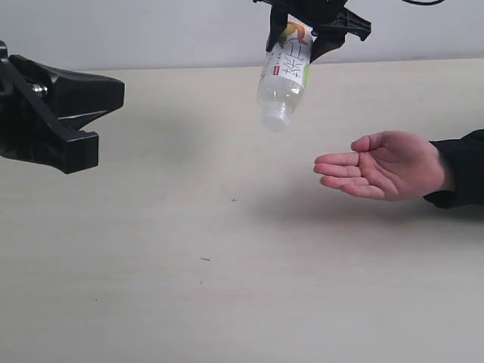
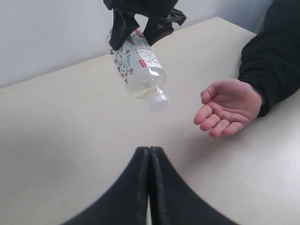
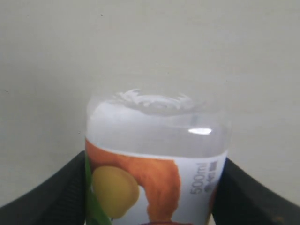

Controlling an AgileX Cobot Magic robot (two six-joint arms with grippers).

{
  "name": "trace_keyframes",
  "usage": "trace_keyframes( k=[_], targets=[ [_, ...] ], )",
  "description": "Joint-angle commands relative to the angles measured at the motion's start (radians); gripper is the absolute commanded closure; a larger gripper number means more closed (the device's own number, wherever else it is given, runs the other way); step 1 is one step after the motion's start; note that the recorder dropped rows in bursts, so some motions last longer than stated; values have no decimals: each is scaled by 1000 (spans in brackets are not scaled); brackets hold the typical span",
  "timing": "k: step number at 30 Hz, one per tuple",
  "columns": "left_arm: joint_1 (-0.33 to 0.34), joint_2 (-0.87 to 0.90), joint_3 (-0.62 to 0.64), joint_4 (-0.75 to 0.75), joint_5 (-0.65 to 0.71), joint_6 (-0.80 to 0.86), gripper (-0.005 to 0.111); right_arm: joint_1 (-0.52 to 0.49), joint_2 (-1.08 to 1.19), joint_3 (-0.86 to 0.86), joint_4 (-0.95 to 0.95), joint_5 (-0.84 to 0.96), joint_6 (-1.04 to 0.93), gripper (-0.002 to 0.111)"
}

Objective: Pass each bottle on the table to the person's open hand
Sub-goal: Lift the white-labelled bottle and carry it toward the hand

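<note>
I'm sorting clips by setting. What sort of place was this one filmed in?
Most likely a robotics lab or test bench rather than a home: a pale wood-grain table, a plain wall behind it, and the right robot hand holding a bottle near a person's open palm.

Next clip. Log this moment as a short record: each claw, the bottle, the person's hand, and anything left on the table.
right claw: shut on the bottle's base end, raised above the table
bottle: clear, orange and green label, hanging tilted with its cap downward, touching neither table nor hand
left claw: shut, holding nothing, off to the left side
hand: open, palm up, low near the table, beside and below the bottle
handover: not yet done
other bottles: none in view
</note>
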Motion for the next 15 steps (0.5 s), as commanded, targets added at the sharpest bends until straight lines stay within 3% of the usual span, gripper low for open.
trace_keyframes(
  k=[1, 9, 15],
  targets=[
    [0, -8, 4, -2, -4, 4, 106, -5, -65, -8, 7, 1, -94, 108],
    [0, -8, 4, -2, -4, 4, 106, -5, -196, 38, -16, 1, -228, 108],
    [0, -8, 4, -2, -4, 4, 106, -5, -352, 238, -173, 1, -244, 108]
  ],
)
